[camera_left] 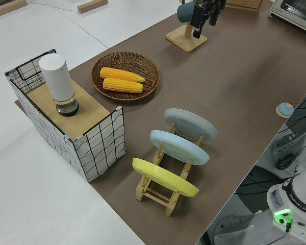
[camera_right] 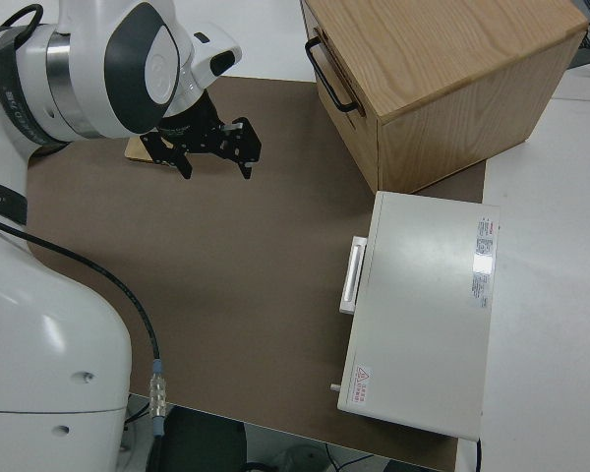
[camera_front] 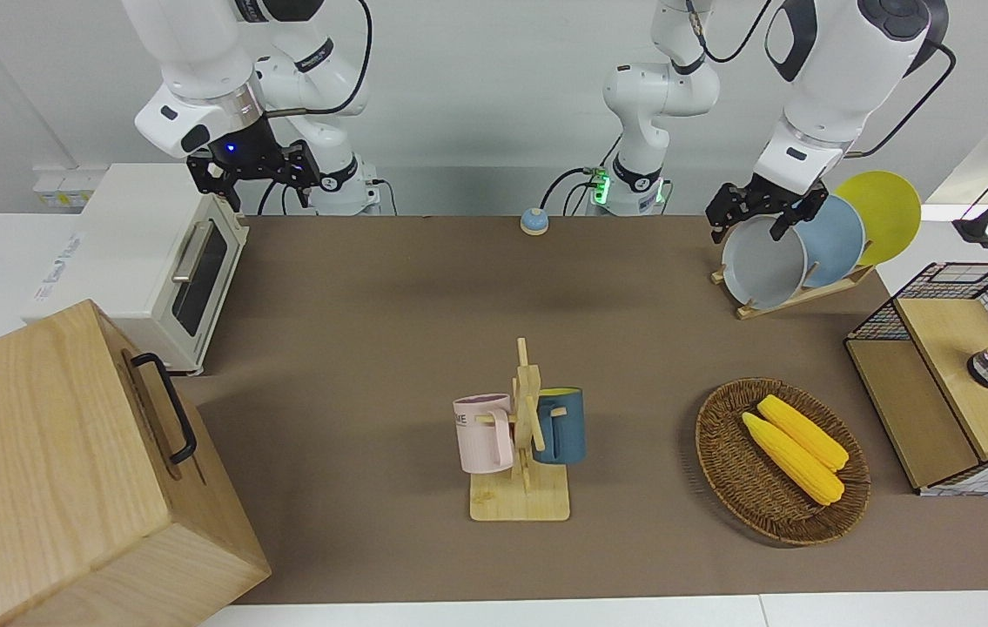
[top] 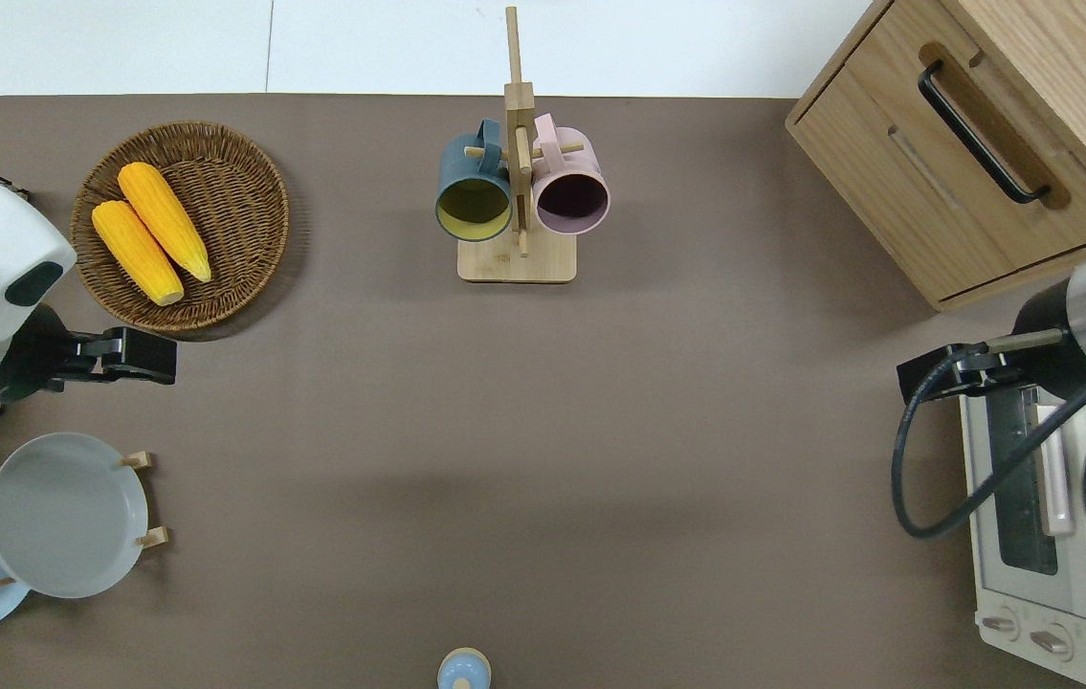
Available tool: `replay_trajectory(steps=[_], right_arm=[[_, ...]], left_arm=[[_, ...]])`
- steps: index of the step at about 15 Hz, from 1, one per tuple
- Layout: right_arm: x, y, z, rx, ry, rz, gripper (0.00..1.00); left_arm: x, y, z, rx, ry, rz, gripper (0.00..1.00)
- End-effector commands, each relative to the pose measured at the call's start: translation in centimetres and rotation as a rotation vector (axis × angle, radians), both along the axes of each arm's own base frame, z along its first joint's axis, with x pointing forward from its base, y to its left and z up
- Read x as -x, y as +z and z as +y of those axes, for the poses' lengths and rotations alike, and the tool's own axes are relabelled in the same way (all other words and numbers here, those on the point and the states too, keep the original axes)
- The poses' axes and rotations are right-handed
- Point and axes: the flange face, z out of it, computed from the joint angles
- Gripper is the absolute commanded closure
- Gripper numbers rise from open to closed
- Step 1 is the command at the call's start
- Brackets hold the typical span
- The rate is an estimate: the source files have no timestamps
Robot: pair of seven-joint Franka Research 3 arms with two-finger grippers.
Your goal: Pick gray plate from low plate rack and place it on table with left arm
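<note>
The gray plate [camera_front: 762, 266] [top: 64, 515] [camera_left: 191, 124] leans upright in the low plate rack [camera_front: 798, 296] [top: 156, 537] [camera_left: 158, 193], in the slot toward the middle of the table. My left gripper [camera_front: 749, 228] [top: 155, 356] [camera_left: 204, 26] hangs open and empty in the air. The overhead view puts it over the bare table [top: 543, 431], between the plate and the corn basket. My right gripper [camera_front: 258, 183] [camera_right: 216, 169] is parked and open.
A light blue plate [camera_front: 837, 242] and a yellow plate [camera_front: 887, 213] share the rack. Farther out stand a corn basket [top: 246, 201], a mug stand [top: 516, 258] and a wire crate [camera_front: 937, 401]. A toaster oven [camera_front: 154, 261] and wooden cabinet [camera_front: 67, 470] fill the right arm's end.
</note>
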Motion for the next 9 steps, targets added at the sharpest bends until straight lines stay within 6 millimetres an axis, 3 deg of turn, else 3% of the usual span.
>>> replay_trajectory(steps=[1,9], right_arm=[[0.16,0.36,-0.20,0.008,-0.014,0.000,0.017],[0.17,0.36,-0.18,0.007,-0.014,0.000,0.017]], left_arm=[[0.30,0.19,0.13,-0.008,0.002,0.032,0.00],[0.73,-0.20,0.43,-0.018,-0.010,0.057,0.00]])
